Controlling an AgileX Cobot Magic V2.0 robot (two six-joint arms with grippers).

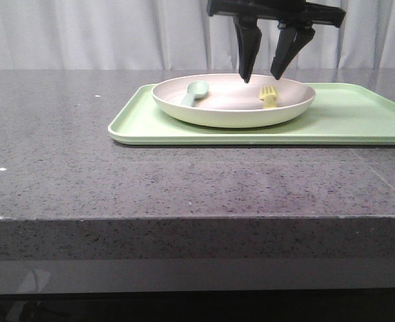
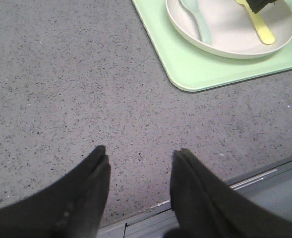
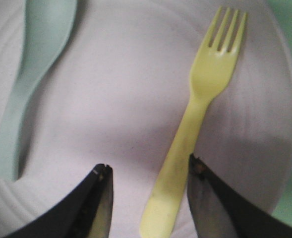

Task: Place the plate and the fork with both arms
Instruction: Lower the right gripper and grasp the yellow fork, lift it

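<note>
The pale pinkish-cream plate (image 1: 234, 111) rests on a light-green tray (image 1: 358, 121) toward the back of the table. In the plate lies the small yellow fork (image 1: 269, 96), with its tines pointing toward the back. My right gripper (image 1: 263, 77) hangs open just above the plate. In the right wrist view the fork's (image 3: 195, 119) handle lies between the spread fingers of the right gripper (image 3: 149, 168), close to one finger. My left gripper (image 2: 140, 153) is open over bare tabletop near the table's edge, well apart from the plate (image 2: 230, 47).
A pale grey-green spoon (image 1: 194, 91) lies in the left part of the plate, seen also in the right wrist view as the spoon (image 3: 27, 94). The speckled grey countertop (image 1: 117, 174) stretches left of and in front of the tray. A white curtain hangs behind.
</note>
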